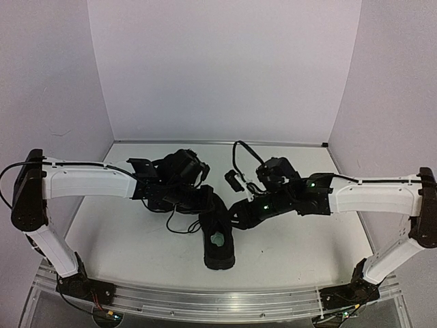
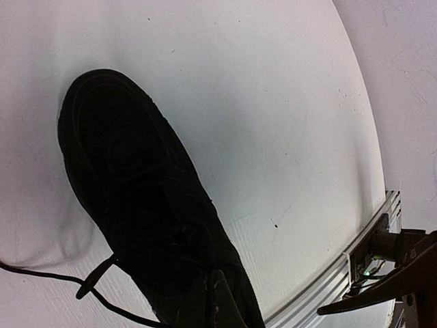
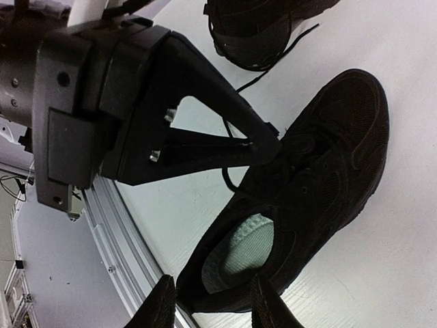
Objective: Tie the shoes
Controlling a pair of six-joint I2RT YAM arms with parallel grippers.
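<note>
Two arms meet over one shoe (image 1: 220, 256) mid-tabletop (image 1: 300, 253), pale insole up, heel toward the near rail.

Left wrist: left fingers (image 2: 222, 307) pinched together just above the shoe's lacing. A loose lace (image 2: 95, 277) trails onto the tabletop; can't tell if any lace is pinched.

Right wrist: right fingers (image 3: 164, 304) partly spread either side of the heel, contact unclear. The second shoe (image 3: 266, 27) lies beyond.

Probably lace pickup. Steady the heel, take the lace close to the eyelets, pull slowly.
</note>
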